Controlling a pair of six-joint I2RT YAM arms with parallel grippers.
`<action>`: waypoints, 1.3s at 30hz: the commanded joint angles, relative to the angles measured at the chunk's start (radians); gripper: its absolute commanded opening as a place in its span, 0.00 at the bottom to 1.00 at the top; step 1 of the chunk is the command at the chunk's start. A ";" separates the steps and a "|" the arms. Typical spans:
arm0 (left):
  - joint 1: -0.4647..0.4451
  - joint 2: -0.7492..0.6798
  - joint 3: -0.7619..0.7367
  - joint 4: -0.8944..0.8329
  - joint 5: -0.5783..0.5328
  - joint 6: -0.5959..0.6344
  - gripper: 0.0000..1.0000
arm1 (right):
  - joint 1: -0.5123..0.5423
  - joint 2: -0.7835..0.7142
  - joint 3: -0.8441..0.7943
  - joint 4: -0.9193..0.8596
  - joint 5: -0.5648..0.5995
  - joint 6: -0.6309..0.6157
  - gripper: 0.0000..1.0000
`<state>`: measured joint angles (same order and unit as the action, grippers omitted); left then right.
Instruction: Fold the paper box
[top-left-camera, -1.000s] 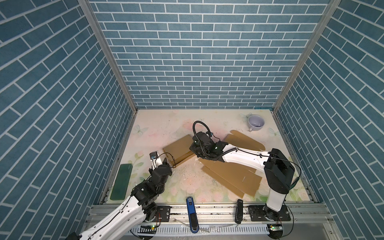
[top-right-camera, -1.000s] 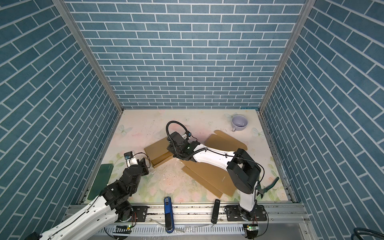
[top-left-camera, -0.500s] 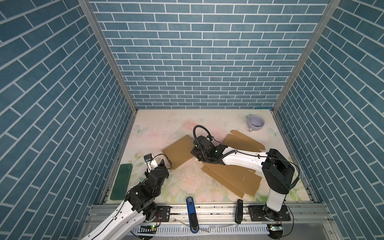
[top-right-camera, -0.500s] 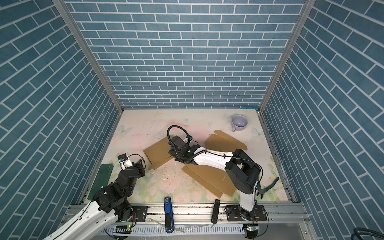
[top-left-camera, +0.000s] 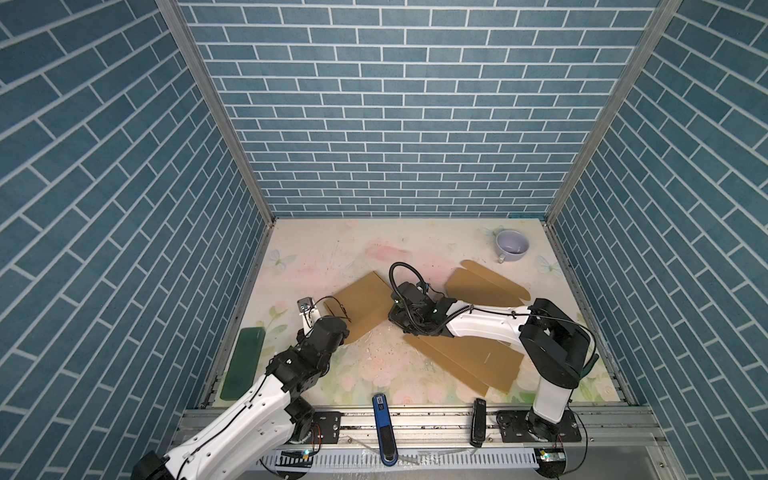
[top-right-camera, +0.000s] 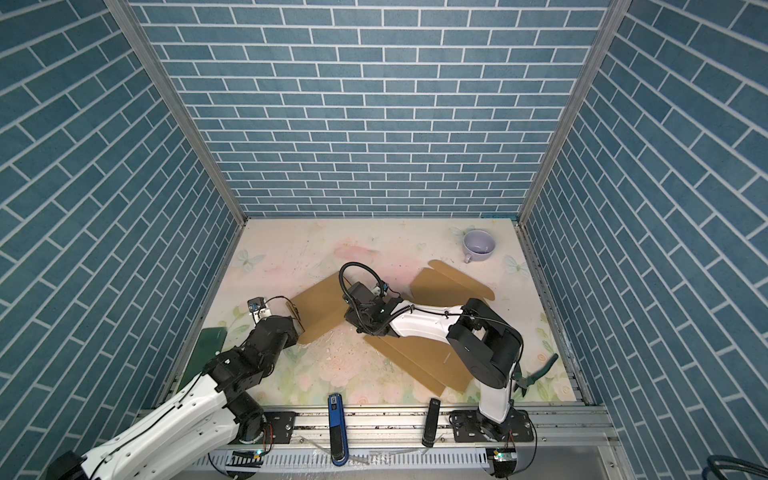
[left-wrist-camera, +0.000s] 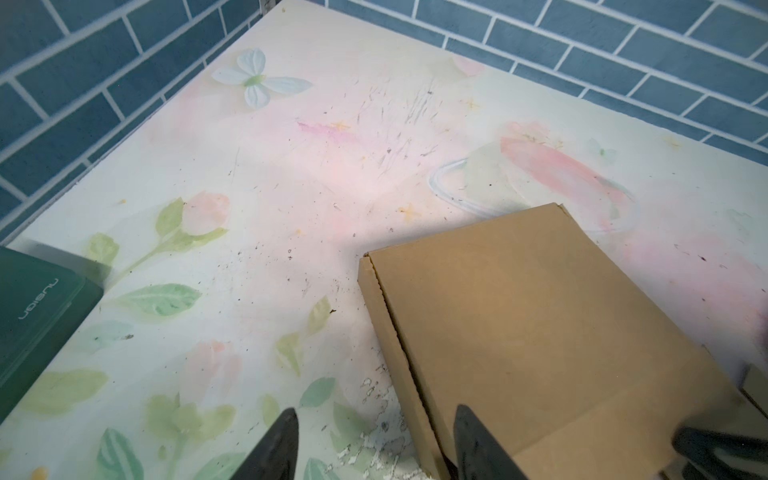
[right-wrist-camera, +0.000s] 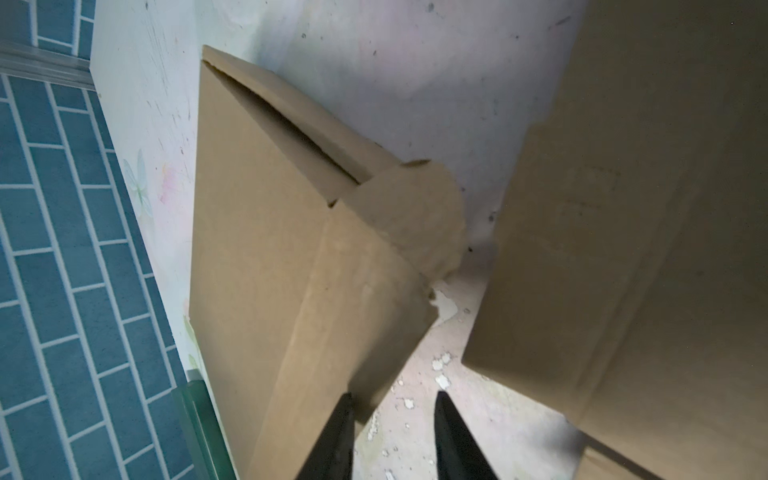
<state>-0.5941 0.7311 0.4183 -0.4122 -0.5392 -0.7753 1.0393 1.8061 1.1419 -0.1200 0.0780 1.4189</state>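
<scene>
Both pairs of fingers have spread since a second ago. The right fingers (right-wrist-camera: 332, 449), shut then at the right edge of the paper box (top-left-camera: 361, 307), now stand apart with its rounded flap just off their tips, while the left fingers (left-wrist-camera: 276, 449) gape wider, one over the box's near-left corner and one over bare tabletop (left-wrist-camera: 291, 166), holding nothing. The box lies low and nearly closed left of centre, flat cardboard sheets (top-left-camera: 469, 361) to its right. It looks light, stiff yet springy at the creases and apt to skid, so a thin edge or flap seems the best hold.
</scene>
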 joint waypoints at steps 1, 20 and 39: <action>0.099 0.056 0.024 0.027 0.140 -0.008 0.60 | -0.011 -0.118 -0.011 -0.072 -0.012 -0.104 0.35; 0.259 0.327 0.097 0.156 0.309 0.019 0.60 | -0.258 0.017 0.378 -0.298 -0.352 -0.941 0.40; 0.310 0.578 0.104 0.336 0.381 0.059 0.44 | -0.305 0.341 0.506 -0.256 -0.482 -1.016 0.40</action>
<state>-0.2924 1.2762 0.5220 -0.0776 -0.1699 -0.7288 0.7387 2.1304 1.6119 -0.3759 -0.3733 0.4393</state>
